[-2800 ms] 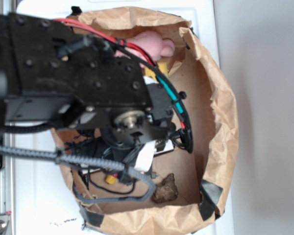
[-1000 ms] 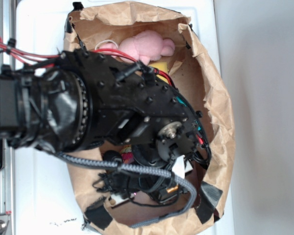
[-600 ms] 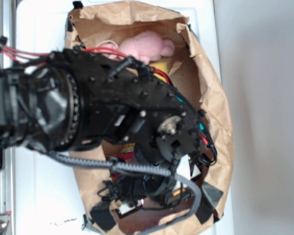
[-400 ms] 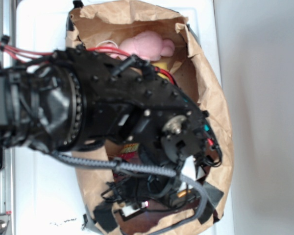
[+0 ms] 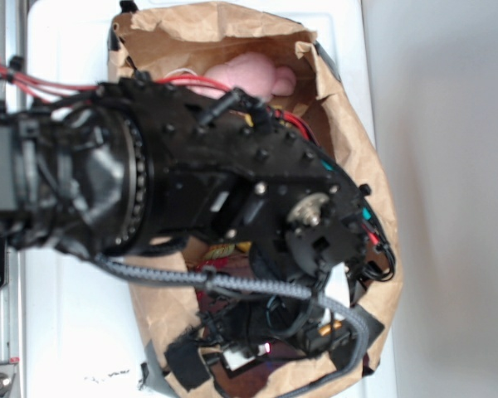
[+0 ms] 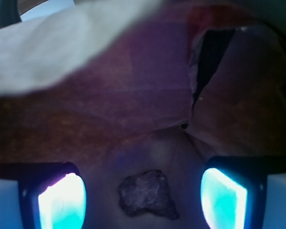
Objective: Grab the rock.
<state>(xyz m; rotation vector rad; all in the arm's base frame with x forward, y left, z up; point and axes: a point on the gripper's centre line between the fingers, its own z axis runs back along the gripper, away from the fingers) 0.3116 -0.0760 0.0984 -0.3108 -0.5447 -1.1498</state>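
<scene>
On my wrist camera, the gripper (image 6: pixel 143 198) has its two fingers (image 6: pixel 62 200) spread wide, one at each lower corner of the view, their pads glowing bright cyan. The rock (image 6: pixel 147 193), a dark, lumpy piece with a rough surface, lies on the brown floor between the fingers, apart from both pads and a little nearer the one on the view's right. Beyond it the paper bag (image 6: pixel 133 95) closes in as creased brown walls, with a dark vertical gap toward the upper right of the view (the far rim is blurred, pale and out of focus).

From the exterior camera I see the black arm (image 5: pixel 191 182) reaching down into the bag, its bulk and cables hiding the fingers and the rock. A pink plush toy (image 5: pixel 249 75) lies at the bag's far end, above the arm in the view. The bag rests on a white surface (image 5: pixel 75 332)
</scene>
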